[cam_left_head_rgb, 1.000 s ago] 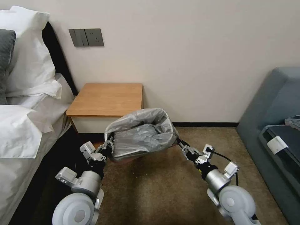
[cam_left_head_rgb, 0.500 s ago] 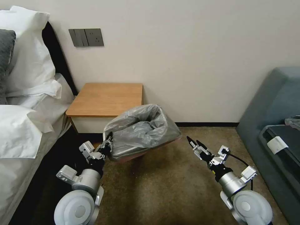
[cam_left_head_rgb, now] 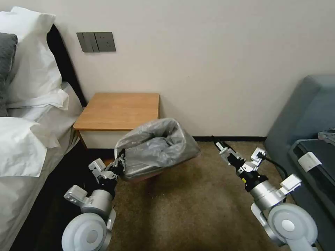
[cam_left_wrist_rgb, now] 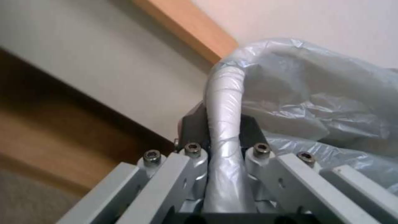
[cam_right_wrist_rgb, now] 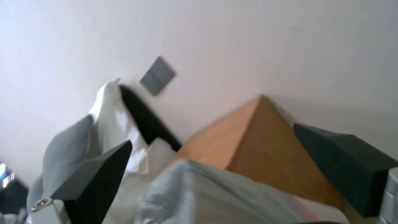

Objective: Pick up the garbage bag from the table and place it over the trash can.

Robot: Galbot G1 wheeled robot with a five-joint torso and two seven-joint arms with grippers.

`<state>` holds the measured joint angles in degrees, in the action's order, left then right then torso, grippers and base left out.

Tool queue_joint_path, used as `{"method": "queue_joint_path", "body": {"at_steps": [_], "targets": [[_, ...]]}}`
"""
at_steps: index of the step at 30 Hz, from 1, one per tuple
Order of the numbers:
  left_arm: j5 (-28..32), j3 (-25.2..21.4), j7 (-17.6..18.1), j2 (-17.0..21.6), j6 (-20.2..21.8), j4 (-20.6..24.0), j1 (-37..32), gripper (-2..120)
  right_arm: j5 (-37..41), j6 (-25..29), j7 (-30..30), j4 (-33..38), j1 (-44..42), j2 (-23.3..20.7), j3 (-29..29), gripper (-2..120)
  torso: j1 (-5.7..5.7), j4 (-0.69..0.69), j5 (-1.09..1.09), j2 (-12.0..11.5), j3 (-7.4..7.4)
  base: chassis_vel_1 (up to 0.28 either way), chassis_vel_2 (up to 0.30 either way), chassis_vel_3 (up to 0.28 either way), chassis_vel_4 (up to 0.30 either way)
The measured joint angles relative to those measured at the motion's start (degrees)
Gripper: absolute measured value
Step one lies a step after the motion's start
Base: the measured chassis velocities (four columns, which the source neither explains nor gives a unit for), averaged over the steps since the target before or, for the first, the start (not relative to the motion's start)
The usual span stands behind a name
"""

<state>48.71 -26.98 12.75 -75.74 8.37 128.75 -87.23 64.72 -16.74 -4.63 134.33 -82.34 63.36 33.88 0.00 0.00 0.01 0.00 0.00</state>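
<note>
Garbage bag (cam_left_head_rgb: 157, 148) is draped over the trash can (cam_left_head_rgb: 139, 173), grey plastic covering the rim and sagging into the mouth — bin is held up off the carpet in front of the table (cam_left_head_rgb: 118, 111), tilted toward the robot's left side.

Nearest: left gripper (cam_left_head_rgb: 120, 163) is clamped on the bag-wrapped rim at the bin's near-left corner; in the left wrist view the fingers (cam_left_wrist_rgb: 195, 130) pinch the plastic-covered rolled edge between them, so it's holding bag and rim together.

Right gripper (cam_left_head_rgb: 218, 145) is off the bag now, pulled away to the right and up, well apart from the bin, jaws spread wide with nothing in them — right wrist view confirms the gap between the black fingers (cam_right_wrist_rgb: 99, 174) is empty. One second ago it was gripping the bag's right edge; half a second ago it was already free and backing off.

Judgement: right side of the bag is released and stays hooked over the rim, so fitting looks nearly done; left side still needs letting go.

Behind: table top bare, against the wall (cam_left_head_rgb: 209, 52), bed (cam_left_head_rgb: 31, 139) on the left.
</note>
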Motion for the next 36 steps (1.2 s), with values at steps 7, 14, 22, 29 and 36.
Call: {"method": "queue_joint_path", "body": {"at_steps": [7, 14, 22, 29, 36], "targets": [[-8.2, 1.3, -2.8, 1.0, -0.5, -0.2, -0.4, 4, -6.3, -4.4, 2.4, 4.5, 8.4, -12.3, -6.2, 100, 0.00, 0.00, -0.01, 0.0, 0.00, 0.000, 0.000, 0.000, 0.000], [-17.0, 2.1, -6.0, 1.5, -1.3, -0.4, -0.9, 4, -16.8, -6.8, -2.2, 4.1, 19.4, -20.8, -19.5, 77, 0.00, 0.00, 0.00, 0.0, 0.00, 0.000, 0.000, 0.000, 0.000], [-22.9, 1.9, -8.9, 2.8, -2.0, -0.1, -1.3, 4, -25.1, -11.2, -6.4, -0.6, 34.7, -23.3, -38.6, 47, 0.00, 0.01, -0.01, 0.0, 0.01, 0.000, 0.000, 0.000, 0.000], [-27.9, 1.5, -12.2, 2.7, -5.0, -0.4, -2.1, 4, -26.6, -19.7, 1.2, -4.2, 44.5, -19.0, -48.6, 18, 0.00, 0.00, -0.01, 0.0, 0.01, 0.000, 0.000, 0.000, 0.000], [-32.2, 1.4, -14.8, 2.1, -8.0, -0.6, -3.2, 4, -25.1, -24.5, 6.4, -6.1, 47.1, -16.3, -52.3, 0, 0.00, -0.01, -0.02, 0.0, 0.01, 0.000, 0.000, 0.000, 0.000]]}}
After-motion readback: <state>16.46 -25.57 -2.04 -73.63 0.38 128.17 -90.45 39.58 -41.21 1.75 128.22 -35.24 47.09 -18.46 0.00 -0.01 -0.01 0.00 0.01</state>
